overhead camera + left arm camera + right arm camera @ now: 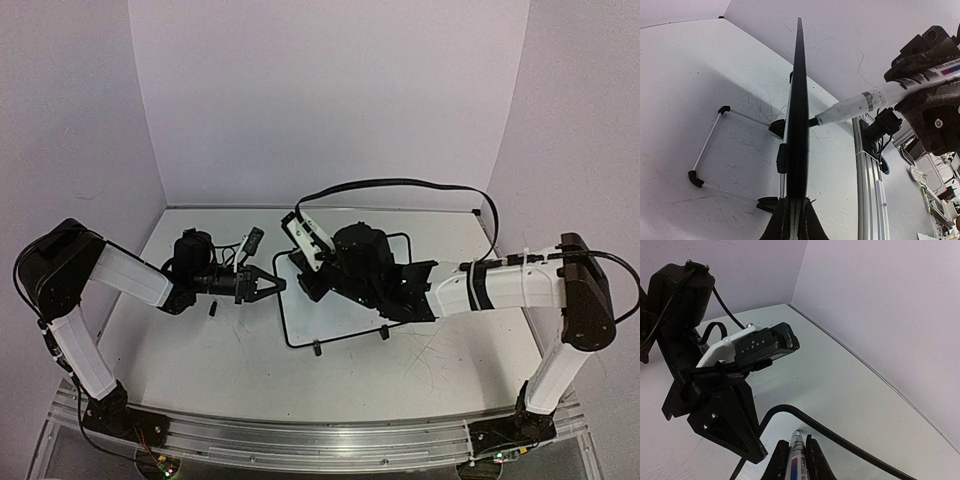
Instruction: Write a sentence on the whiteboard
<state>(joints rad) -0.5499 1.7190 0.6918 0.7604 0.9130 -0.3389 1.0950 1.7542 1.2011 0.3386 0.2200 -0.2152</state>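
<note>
Closest to the near edge of the worktop (220,370), the right hand (796,440) is clamped narrow on the marker (855,106). The marker points toward the board. Its tip meets the near face of the whiteboard (798,90), or sits just off it; the edge-on view cannot settle which. The board stands about upright around the middle of the worktop, with the left hand (791,212) pinched on its left edge. How much of the sentence is written cannot be seen. A stroke looks to be in hand. It calls for light pressure so the board does not tip toward the far edge. The left hand should brace against the push, and the tip should lift cleanly between letters.
</note>
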